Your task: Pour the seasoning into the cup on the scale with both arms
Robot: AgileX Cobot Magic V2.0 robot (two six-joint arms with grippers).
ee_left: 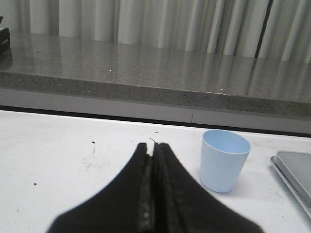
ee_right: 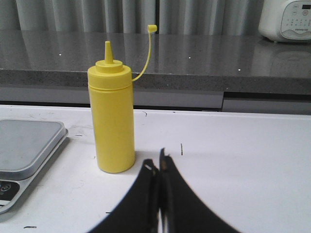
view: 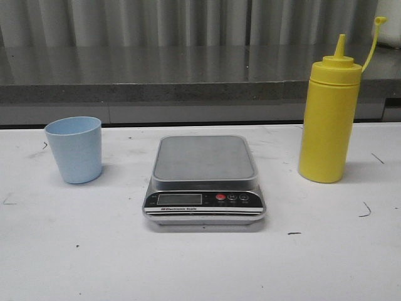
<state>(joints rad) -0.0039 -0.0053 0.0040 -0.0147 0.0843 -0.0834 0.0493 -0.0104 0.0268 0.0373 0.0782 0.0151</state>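
The yellow seasoning bottle (view: 330, 113) stands upright on the white table at the right, its cap hanging off on the strap. The light blue cup (view: 74, 149) stands upright and empty at the left. The silver scale (view: 204, 180) lies between them, its platform bare. Neither gripper shows in the front view. In the left wrist view my left gripper (ee_left: 153, 146) is shut and empty, with the cup (ee_left: 224, 159) a little ahead and to one side. In the right wrist view my right gripper (ee_right: 157, 162) is shut and empty, just short of the bottle (ee_right: 113, 121).
A grey stone counter ledge (view: 188, 81) runs along the back of the table, with curtains behind it. A white appliance (ee_right: 286, 19) stands on the counter at the far right. The scale's edge shows in both wrist views (ee_left: 294, 174) (ee_right: 29, 145).
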